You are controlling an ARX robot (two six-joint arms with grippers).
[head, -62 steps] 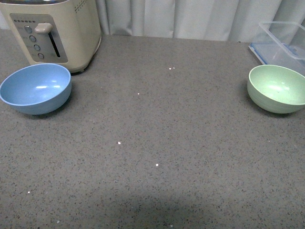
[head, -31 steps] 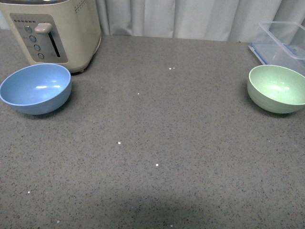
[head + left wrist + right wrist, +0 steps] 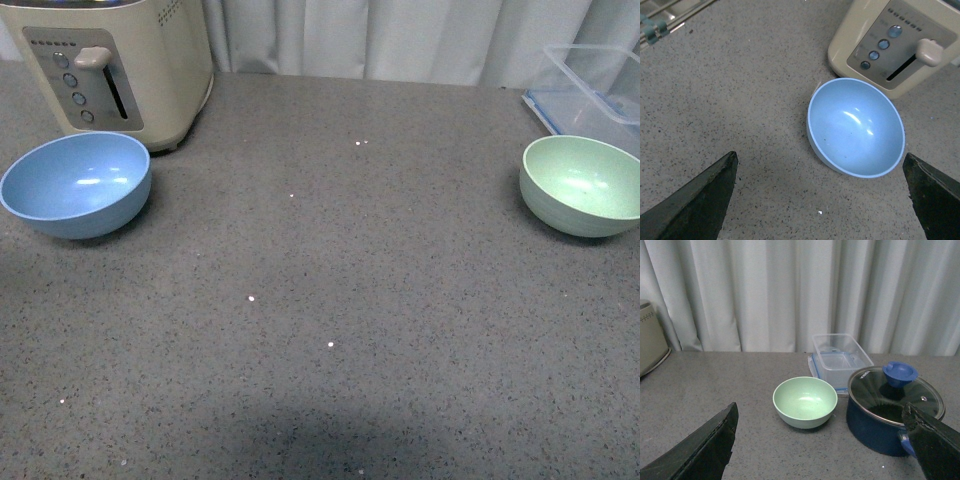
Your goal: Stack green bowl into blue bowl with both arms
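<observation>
The blue bowl [image 3: 77, 184] stands upright and empty at the table's left, in front of a toaster. It also shows in the left wrist view [image 3: 856, 127]. The green bowl [image 3: 582, 185] stands upright and empty at the table's right edge, and shows in the right wrist view [image 3: 805, 401]. My left gripper [image 3: 820, 200] is open above the table, with the blue bowl just beyond its fingertips. My right gripper [image 3: 820, 445] is open and empty, some way short of the green bowl. Neither arm shows in the front view.
A cream toaster [image 3: 110, 70] stands behind the blue bowl. A clear plastic container [image 3: 595, 85] sits behind the green bowl. A dark blue pot with a glass lid [image 3: 892, 410] stands beside the green bowl. Curtains hang along the back edge.
The front view has shifted very slightly. The bowls have not moved.
</observation>
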